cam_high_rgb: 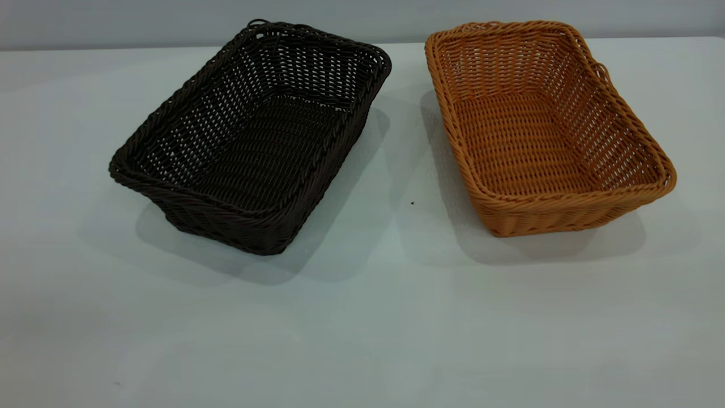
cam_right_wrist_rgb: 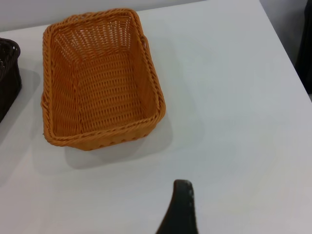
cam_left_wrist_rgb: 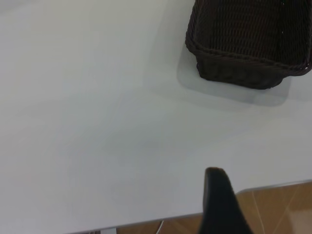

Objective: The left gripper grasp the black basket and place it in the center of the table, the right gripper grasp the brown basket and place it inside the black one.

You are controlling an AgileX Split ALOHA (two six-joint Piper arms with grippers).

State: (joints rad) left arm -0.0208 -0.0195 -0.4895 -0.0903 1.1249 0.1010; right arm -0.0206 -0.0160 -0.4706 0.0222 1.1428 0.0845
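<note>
Black basket (cam_high_rgb: 252, 139) sits toward the surface's (cam_high_rgb: 362, 317) far-left, brown basket (cam_high_rgb: 544, 127) far-right, apart. Left claw (cam_left_wrist_rgb: 219, 202) should pinch the black rim squarely; whether either claw is open, cannot tell.

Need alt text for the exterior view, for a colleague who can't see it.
Two empty wicker baskets stand apart on the white table: the black basket at left, the brown basket at right, both angled. No arm or claw appears.
</note>
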